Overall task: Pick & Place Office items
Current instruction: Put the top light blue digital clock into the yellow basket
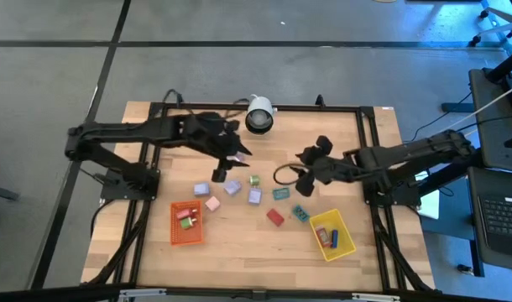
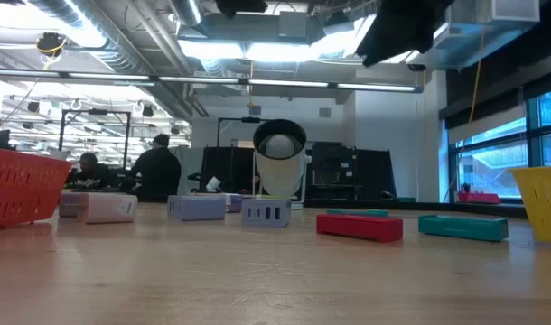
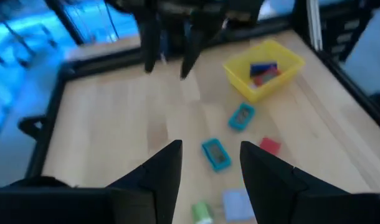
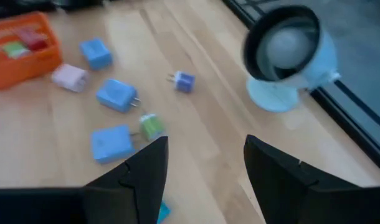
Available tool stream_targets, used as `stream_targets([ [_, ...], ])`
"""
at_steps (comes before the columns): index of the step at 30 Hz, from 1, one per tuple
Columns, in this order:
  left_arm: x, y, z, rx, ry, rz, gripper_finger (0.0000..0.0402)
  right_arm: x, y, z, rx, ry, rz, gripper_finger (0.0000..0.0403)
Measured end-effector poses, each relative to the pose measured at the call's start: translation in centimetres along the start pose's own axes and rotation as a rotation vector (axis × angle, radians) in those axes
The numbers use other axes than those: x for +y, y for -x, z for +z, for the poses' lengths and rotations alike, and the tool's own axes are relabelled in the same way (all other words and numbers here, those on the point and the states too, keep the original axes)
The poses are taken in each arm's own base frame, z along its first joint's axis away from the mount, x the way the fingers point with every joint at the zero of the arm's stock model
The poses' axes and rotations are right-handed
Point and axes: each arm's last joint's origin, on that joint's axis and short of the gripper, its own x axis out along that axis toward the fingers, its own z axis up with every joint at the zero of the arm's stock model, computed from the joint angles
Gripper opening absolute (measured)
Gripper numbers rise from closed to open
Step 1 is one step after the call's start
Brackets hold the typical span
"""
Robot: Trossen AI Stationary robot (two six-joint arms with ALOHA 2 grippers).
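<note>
Selection step: left gripper (image 3: 210,163) and right gripper (image 4: 206,163) hover spread, apparently empty — next, descend onto one loose office item (image 1: 275,217).

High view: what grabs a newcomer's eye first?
Probably the two bright trays near the table's front edge: the orange tray on the left arm's side and the yellow tray on the right arm's, each already holding a few pieces. Between them the small office items lie scattered mid-table in red, blue, lilac, green and teal. A white lamp stands at the far edge.
</note>
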Motion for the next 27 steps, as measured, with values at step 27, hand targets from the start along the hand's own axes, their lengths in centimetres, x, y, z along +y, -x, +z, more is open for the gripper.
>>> stream_targets([
  [27, -1.1, 2.8, -9.8, -0.174, 0.141, 0.164, 0.0159, -2.0, -9.9, -2.6, 0.469, 0.107, 0.189, 0.0211],
])
